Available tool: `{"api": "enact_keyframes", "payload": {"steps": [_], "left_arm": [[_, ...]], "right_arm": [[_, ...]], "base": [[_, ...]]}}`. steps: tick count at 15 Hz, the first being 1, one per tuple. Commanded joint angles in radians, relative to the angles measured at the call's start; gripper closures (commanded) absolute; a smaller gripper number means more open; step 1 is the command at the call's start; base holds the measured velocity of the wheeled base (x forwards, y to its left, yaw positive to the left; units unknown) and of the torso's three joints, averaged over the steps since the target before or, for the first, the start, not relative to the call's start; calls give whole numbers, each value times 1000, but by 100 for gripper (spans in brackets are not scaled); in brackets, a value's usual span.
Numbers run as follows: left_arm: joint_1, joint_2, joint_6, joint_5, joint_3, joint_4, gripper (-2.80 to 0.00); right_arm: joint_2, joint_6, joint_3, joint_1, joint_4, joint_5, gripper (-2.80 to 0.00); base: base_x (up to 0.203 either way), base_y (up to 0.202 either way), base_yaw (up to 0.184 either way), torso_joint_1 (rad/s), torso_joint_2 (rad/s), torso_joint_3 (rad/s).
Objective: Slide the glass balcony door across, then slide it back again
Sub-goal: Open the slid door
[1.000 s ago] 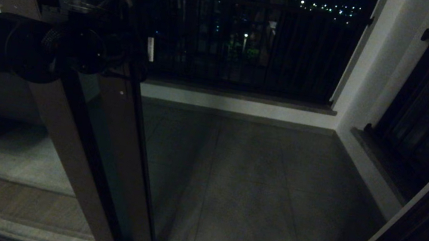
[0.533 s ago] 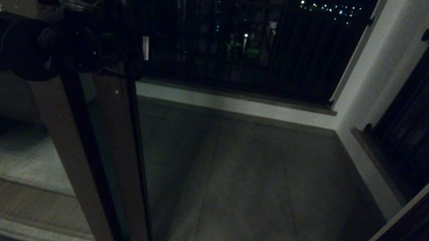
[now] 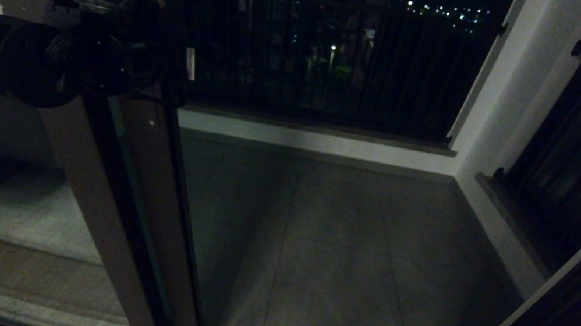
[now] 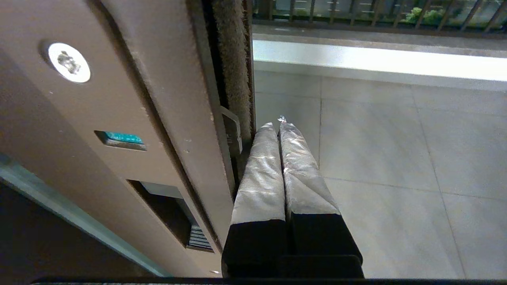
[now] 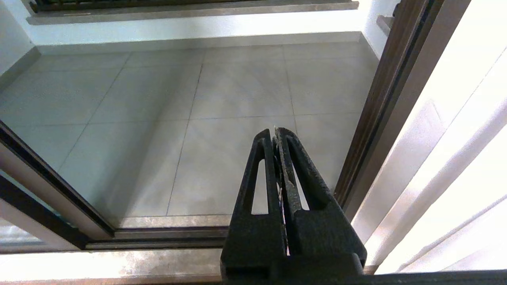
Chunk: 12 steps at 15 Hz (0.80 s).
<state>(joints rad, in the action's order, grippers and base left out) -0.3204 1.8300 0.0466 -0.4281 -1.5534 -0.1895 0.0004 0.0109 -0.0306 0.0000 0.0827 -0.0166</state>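
Left gripper (image 4: 279, 123) has its fingers pressed together with nothing between them, and one side of it sits right against the edge of the glass balcony door (image 4: 130, 99), up by the fuzzy brush seal (image 4: 231, 59) that runs along the stile. I can see the door's brown stile just beside the gripper, with a shiny screw (image 4: 69, 62), a small teal tab (image 4: 121, 138) and the dark recessed slot handle (image 4: 174, 213) back nearer the wrist. There's a pale little latch piece (image 4: 233, 132) sticking out of the edge, touching or nearly touching the finger; can't tell which.

From the head cam the left arm (image 3: 18, 58) comes in from my left at about handle height, and the door stile slants down from it toward the floor track. Beyond the gripper it's open doorway: grey tiled balcony floor (image 3: 334, 253), then a low white ledge (image 3: 318, 141) and the black-barred railing (image 3: 331, 58) with city lights behind. Nothing on the tiles in the opening.

Right gripper (image 5: 276, 130) is also closed on nothing, hanging near the door frame post (image 5: 372, 118) on the far side of the opening, with the floor track (image 5: 170, 233) below it and a white curtain (image 5: 447, 166) just beside.
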Motion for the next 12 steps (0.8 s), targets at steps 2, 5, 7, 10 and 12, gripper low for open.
{"api": "enact_keyframes", "payload": {"steps": [2, 5, 7, 10, 12], "left_arm": [[4, 2, 1, 0, -1, -4, 0], [16, 2, 1, 0, -1, -4, 0], [25, -4, 1, 3, -1, -4, 0], [30, -6, 1, 3, 1, -4, 0], [31, -8, 1, 3, 3, -4, 0]], "right_arm": [[0, 0, 0, 0, 2, 0, 0], [0, 0, 0, 0, 1, 0, 0], [0, 0, 0, 0, 2, 0, 0], [0, 0, 0, 0, 1, 0, 0], [0, 0, 0, 0, 0, 0, 0]], "base": [[0, 0, 0, 0, 0, 0], [0, 0, 0, 0, 0, 0], [0, 0, 0, 0, 0, 0], [0, 0, 0, 0, 0, 0], [0, 0, 0, 0, 0, 0]]}}
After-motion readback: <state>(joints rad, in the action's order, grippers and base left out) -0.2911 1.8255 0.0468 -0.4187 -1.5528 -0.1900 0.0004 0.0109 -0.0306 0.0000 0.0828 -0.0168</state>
